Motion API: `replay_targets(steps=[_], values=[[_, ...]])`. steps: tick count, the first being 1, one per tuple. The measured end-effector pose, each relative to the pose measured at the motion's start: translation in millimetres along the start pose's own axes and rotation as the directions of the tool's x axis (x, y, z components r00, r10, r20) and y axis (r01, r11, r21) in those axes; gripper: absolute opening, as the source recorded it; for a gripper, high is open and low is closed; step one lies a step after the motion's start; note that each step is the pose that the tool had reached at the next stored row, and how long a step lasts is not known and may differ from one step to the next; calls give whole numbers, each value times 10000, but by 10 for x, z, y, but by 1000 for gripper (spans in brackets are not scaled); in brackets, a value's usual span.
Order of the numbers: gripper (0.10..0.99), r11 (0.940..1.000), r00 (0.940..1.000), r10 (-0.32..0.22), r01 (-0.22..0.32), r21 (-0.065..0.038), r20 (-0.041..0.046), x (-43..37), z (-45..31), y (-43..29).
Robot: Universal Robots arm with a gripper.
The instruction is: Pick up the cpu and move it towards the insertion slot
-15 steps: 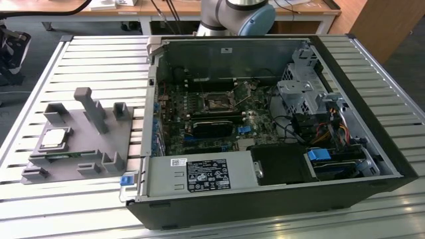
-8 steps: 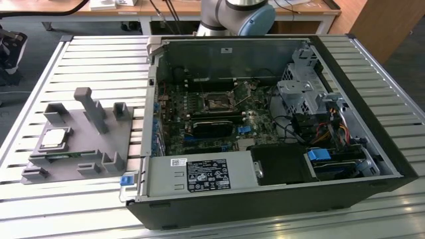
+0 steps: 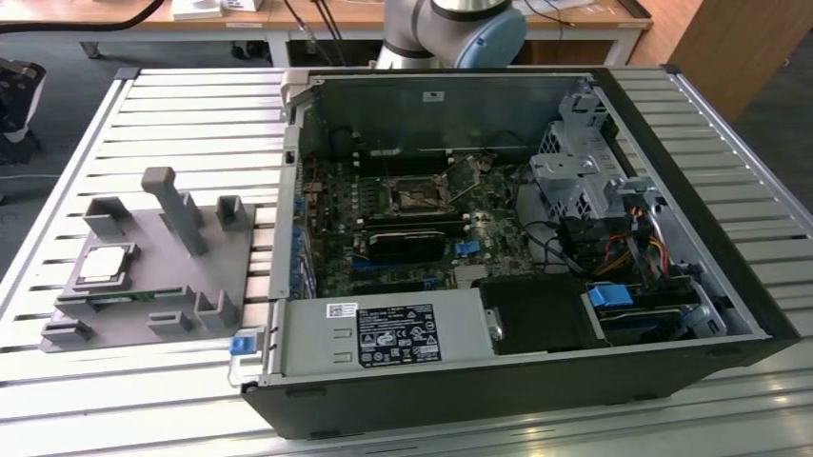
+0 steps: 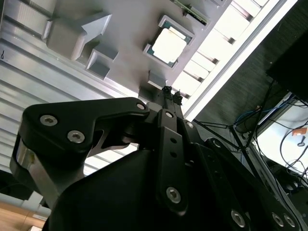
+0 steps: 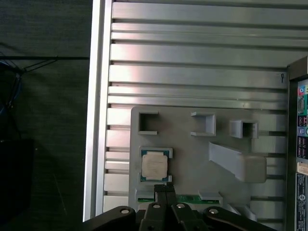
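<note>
First wrist view: the black metal claw (image 5: 166, 188) sits closest, its two slim fingers pressed together with nothing between them. The tips hang over the edge of a matte grey plastic fixture (image 5: 192, 159), just short of the cpu (image 5: 155, 165). That one flat square chip, with a dull silvery top and a green rim, lies level in its own square recess in the fixture. One narrow green memory stick (image 5: 187, 198) lies beside it, partly under the claw. One thick slanted post rises from the fixture further on. Under everything is a table (image 5: 192, 72) of ribbed, shiny aluminium slats.

In the second wrist view the claw (image 4: 172, 91) shows the same closed tips, well apart from the cpu (image 4: 169, 45).

In the exterior view the cpu (image 3: 107, 266) rests on the fixture (image 3: 140, 238) at the exterior view's left. One open black computer case (image 3: 508, 390) lies at the right. The insertion slot (image 3: 416, 193), a dark square in a bright metal frame, sits on its green board. The arm's grey and blue joint (image 3: 458, 24) stands beyond.
</note>
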State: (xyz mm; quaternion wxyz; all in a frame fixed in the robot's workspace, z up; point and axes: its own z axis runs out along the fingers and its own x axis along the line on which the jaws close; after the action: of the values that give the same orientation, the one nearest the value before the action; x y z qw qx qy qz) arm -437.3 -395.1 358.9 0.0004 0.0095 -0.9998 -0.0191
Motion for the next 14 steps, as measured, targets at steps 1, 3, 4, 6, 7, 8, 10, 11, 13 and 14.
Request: replay_targets(steps=[1,3,4,6,7,8,10,11,13,14], values=[[106,10000,10000,0,0,0,0,6,1,0],[106,10000,10000,0,0,0,0,17,2,0],[106,10000,10000,0,0,0,0,23,3,0],[106,10000,10000,0,0,0,0,33,4,0],[106,10000,10000,0,0,0,0,38,5,0],[106,10000,10000,-1,1,-1,1,43,6,0],[106,10000,10000,0,0,0,0,51,9,1],[106,10000,10000,0,0,0,1,55,12,1],[106,10000,10000,-1,1,-1,1,62,19,0],[106,10000,10000,-1,1,0,0,64,21,0]])
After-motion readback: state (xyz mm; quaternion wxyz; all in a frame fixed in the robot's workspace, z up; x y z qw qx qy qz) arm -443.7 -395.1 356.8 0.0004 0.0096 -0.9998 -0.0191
